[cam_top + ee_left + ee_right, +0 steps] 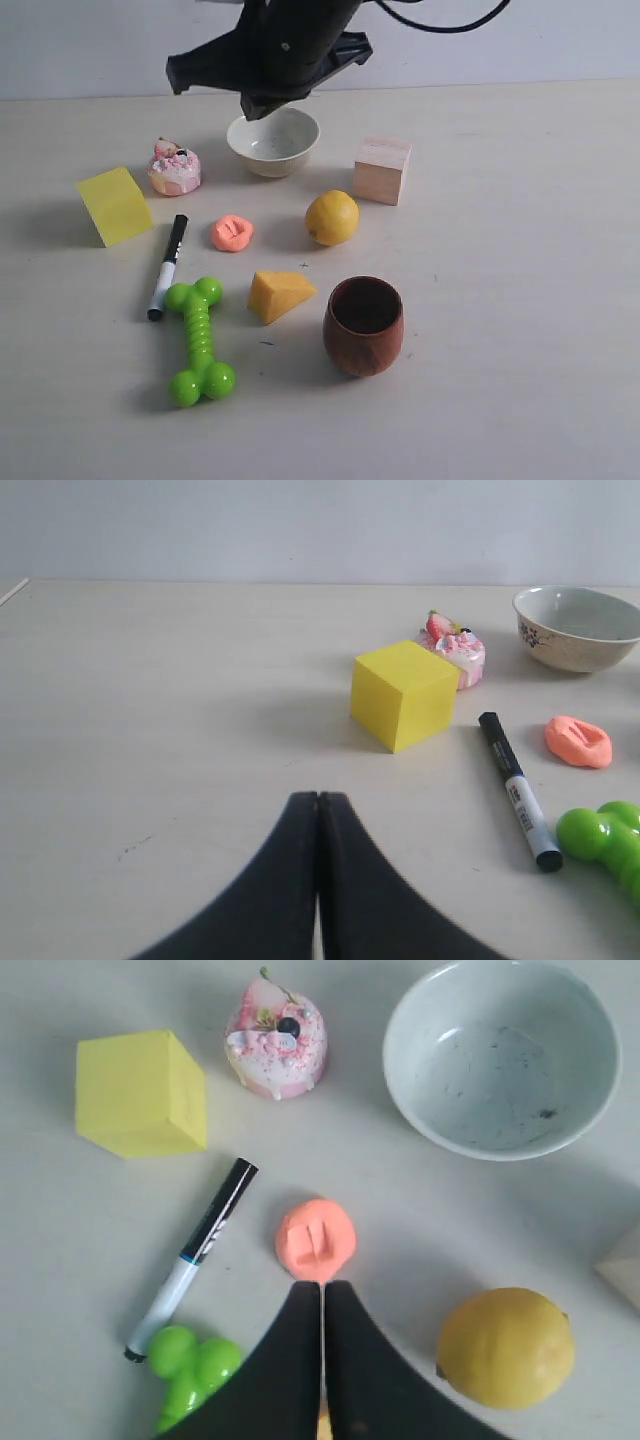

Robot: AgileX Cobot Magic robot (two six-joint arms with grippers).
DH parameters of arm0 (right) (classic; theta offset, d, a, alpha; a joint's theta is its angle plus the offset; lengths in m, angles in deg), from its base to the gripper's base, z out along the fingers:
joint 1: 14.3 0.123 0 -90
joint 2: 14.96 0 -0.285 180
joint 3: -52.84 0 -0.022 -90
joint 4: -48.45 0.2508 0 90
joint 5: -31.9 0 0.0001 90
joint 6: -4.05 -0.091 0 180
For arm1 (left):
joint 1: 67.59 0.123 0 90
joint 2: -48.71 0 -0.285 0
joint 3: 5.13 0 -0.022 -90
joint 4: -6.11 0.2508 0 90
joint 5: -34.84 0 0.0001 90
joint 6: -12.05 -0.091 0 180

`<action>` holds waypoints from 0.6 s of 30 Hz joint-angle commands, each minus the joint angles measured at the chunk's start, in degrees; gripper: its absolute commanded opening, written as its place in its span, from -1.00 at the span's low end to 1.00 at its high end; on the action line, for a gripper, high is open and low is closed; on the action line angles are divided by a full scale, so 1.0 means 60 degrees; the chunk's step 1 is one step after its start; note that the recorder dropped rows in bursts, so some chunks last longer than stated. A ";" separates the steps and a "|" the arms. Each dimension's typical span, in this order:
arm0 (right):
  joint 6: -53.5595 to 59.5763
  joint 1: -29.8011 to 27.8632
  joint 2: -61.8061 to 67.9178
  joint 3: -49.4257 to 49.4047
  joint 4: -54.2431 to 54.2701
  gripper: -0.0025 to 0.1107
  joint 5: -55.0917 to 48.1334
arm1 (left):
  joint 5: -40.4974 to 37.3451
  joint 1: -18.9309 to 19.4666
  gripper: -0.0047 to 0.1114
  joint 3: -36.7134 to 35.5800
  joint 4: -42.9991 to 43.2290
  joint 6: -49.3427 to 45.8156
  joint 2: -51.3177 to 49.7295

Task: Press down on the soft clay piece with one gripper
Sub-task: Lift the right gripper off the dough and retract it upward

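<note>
The soft clay piece (232, 233) is a small salmon-orange lump with dent marks, lying on the table between the marker and the lemon. It also shows in the right wrist view (316, 1239) and the left wrist view (578, 741). My right gripper (322, 1285) is shut with nothing between its fingers. It hangs above the table, with the clay just past its tips and apart from them. The right arm (280, 50) is raised over the bowl at the back. My left gripper (318, 796) is shut and empty, well above bare table, well short of the yellow cube.
Around the clay lie a black-and-white marker (167, 266), a yellow cube (114, 205), a pink-frosted cake toy (174, 167), a white bowl (273, 141), a lemon (332, 217), a wooden block (382, 169), a cheese wedge (278, 294), a green bone toy (198, 340) and a brown cup (363, 325).
</note>
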 commanded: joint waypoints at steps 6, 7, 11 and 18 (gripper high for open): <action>-0.0901 -0.0039 -0.1637 -0.0318 0.0371 -0.91 -0.1024 | 0.0107 -0.0051 -0.92 0.0025 -0.0032 -0.0002 0.0015; -0.1017 -0.0039 -0.1722 -0.0318 0.0371 -0.91 -0.0960 | 0.0107 -0.0051 -0.92 0.0025 -0.0032 -0.0002 0.0015; -0.0940 -0.0039 -0.1826 -0.0318 0.0271 -0.91 -0.0849 | 0.0107 -0.0051 -0.92 0.0025 -0.0032 -0.0002 0.0015; -0.1083 -0.0039 -0.1835 -0.0318 -0.1998 -0.91 -0.1098 | 0.0107 -0.0051 -0.92 0.0025 -0.0032 -0.0002 0.0015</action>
